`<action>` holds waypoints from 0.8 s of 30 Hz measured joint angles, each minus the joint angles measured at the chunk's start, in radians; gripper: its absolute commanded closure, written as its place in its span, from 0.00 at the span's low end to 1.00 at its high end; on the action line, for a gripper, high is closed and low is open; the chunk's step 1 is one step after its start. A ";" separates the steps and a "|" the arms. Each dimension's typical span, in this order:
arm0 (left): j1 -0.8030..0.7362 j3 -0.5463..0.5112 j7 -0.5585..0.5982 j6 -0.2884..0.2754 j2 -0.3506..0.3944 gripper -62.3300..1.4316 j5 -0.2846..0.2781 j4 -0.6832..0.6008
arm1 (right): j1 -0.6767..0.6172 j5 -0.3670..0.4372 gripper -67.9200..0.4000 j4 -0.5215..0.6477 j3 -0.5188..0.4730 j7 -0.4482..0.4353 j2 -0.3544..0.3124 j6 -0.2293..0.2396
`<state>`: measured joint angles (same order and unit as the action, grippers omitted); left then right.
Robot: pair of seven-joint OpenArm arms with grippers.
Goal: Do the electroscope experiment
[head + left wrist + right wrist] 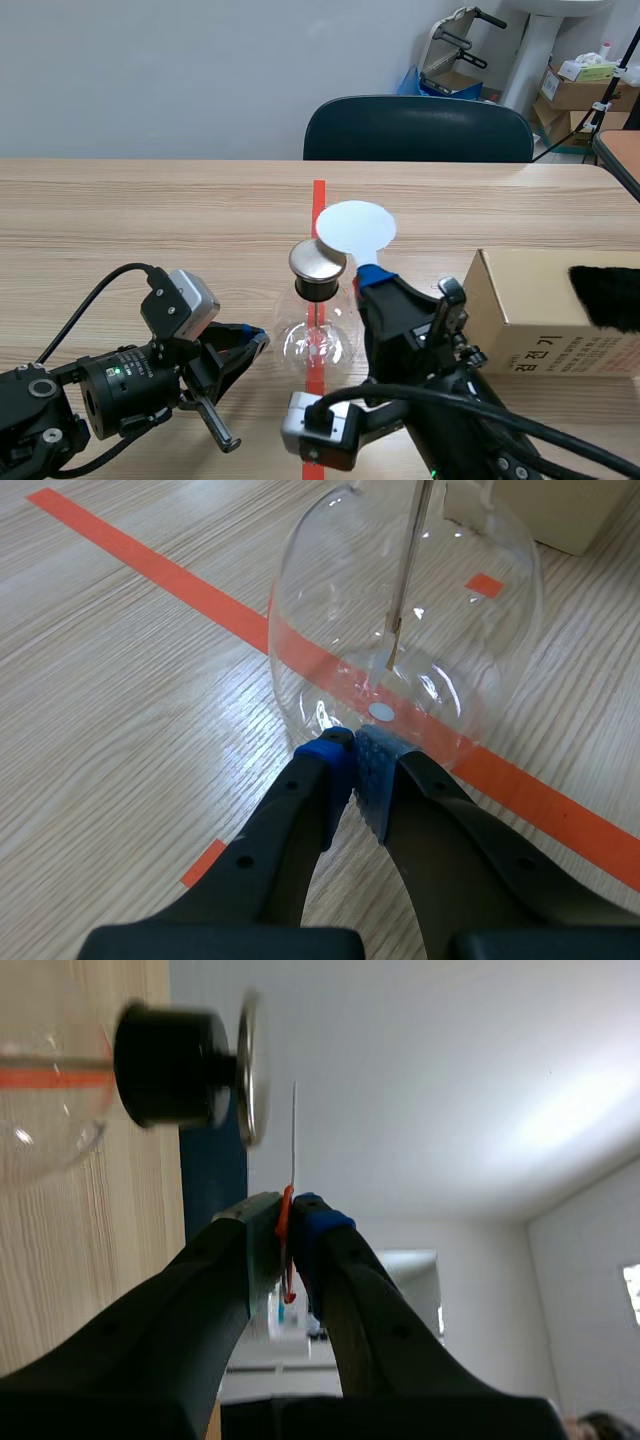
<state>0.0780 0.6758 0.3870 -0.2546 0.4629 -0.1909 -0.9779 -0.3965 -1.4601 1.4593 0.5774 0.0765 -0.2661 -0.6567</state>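
The electroscope is a clear glass flask [315, 338] standing on the orange tape line, with a black stopper and a round metal plate [318, 261] on top. A thin rod [405, 580] hangs inside it. My left gripper [256, 346] lies low at the flask's left; its fingers are shut on nothing, and their tips [355, 765] are at the base of the flask [400, 620]. My right gripper [372, 274] is shut on the red handle [286, 1222] of a white round disc [355, 228]. The disc, edge-on [294, 1125], hovers close to the metal plate [248, 1068].
A cardboard box [540, 312] stands at the right with a black furry piece [606, 296] on top. A dark chair [418, 130] is behind the table's far edge. Boxes and gear stand at the back right.
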 measured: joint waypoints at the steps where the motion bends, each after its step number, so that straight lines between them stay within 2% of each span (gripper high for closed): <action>1: 0.000 0.000 0.000 0.000 0.000 0.92 0.000 0.000 | 0.000 0.000 0.97 0.000 0.000 0.036 0.000 0.000; 6: 0.000 0.000 0.000 0.000 0.000 0.92 0.000 0.000 | 0.000 0.000 0.97 0.000 0.000 0.217 0.000 0.000; 13: 0.000 0.000 0.000 0.000 0.000 0.92 0.000 0.000 | 0.000 0.000 0.97 0.000 0.000 0.397 0.000 0.000; 17: 0.000 0.000 0.000 0.000 0.000 0.92 0.000 0.000 | 0.000 0.000 0.97 0.000 0.000 0.431 0.000 0.000; 21: 0.000 0.000 0.000 0.000 0.000 0.92 0.000 0.000 | 0.000 0.000 0.97 0.000 0.000 0.428 0.000 0.000; 24: 0.000 0.000 0.000 0.000 0.000 0.92 0.000 0.000 | 0.000 0.000 0.97 0.000 0.000 0.366 0.000 0.000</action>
<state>0.0780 0.6758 0.3870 -0.2546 0.4629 -0.1909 -0.9779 -0.3965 -1.4601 1.4593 0.5774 0.4427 -0.2661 -0.6571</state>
